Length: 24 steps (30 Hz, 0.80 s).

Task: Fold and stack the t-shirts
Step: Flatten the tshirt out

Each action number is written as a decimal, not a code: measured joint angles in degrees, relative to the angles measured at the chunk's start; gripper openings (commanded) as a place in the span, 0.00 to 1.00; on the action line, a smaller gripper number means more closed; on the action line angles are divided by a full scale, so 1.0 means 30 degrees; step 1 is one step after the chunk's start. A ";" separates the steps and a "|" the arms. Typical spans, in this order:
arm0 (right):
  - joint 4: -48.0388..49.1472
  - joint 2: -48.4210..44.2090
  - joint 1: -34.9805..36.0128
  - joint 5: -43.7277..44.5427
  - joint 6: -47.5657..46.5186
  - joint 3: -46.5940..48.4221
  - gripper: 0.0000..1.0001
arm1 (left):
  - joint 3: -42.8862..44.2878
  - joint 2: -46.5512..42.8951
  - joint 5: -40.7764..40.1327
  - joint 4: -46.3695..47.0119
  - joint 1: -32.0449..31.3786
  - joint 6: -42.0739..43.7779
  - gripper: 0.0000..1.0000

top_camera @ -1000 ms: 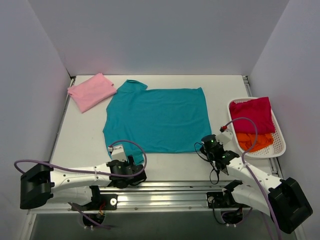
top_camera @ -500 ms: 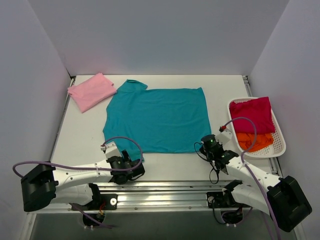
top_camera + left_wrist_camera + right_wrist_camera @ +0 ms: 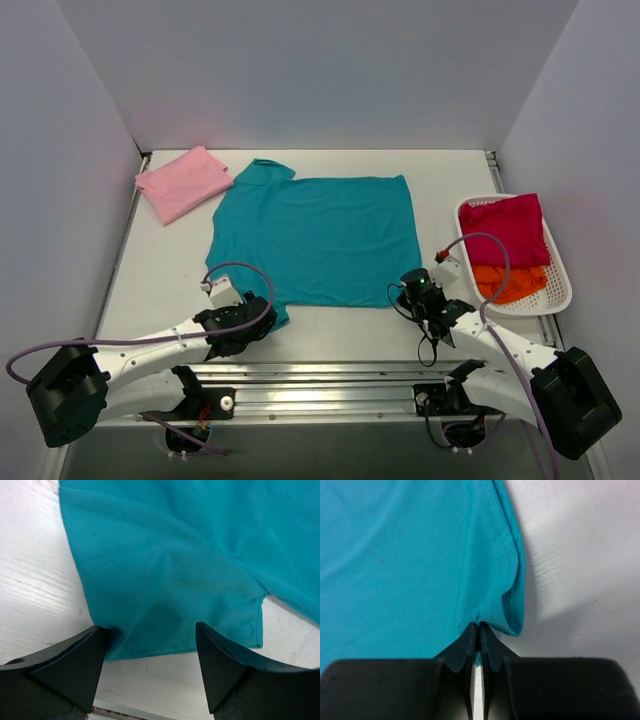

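The teal t-shirt (image 3: 315, 240) lies spread flat mid-table. My left gripper (image 3: 243, 321) is open at the shirt's near left corner; in the left wrist view the teal cloth (image 3: 165, 580) lies between and just beyond the two fingertips (image 3: 75, 655), whose gripper midpoint (image 3: 152, 652) is at the sleeve's hem. My right gripper (image 3: 412, 290) is shut on the shirt's near right hem corner; the right wrist view shows the hem (image 3: 505, 600) pinched at the jaw tips (image 3: 480, 627). A folded light pink t-shirt (image 3: 183, 183) lies at the far left. The magenta t-shirt (image 3: 505, 232) and orange t-shirt (image 3: 510, 280) lie in the basket.
A white slotted basket (image 3: 560, 290) stands at the right edge of the table. A metal rail (image 3: 330, 375) runs along the near edge by the arm bases. Grey walls enclose the table on three sides.
My left gripper has moved slightly forward at the teal shirt's left corner. The right gripper has stayed on the right hem corner.
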 measured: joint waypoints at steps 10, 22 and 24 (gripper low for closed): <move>0.0168 0.0270 0.0000 0.0000 -0.0117 0.0000 0.00 | 0.0444 0.0925 -0.0648 -0.0634 -0.3118 -0.1457 0.71; 0.0168 0.0437 0.0000 0.0007 -0.0117 0.0000 0.00 | 0.0255 0.2885 -0.2237 0.2543 -0.3279 -0.1902 0.17; 0.0168 0.0503 0.0000 0.0007 -0.0124 0.0000 0.00 | 0.0080 0.3075 -0.2200 0.3228 -0.3279 -0.1996 0.03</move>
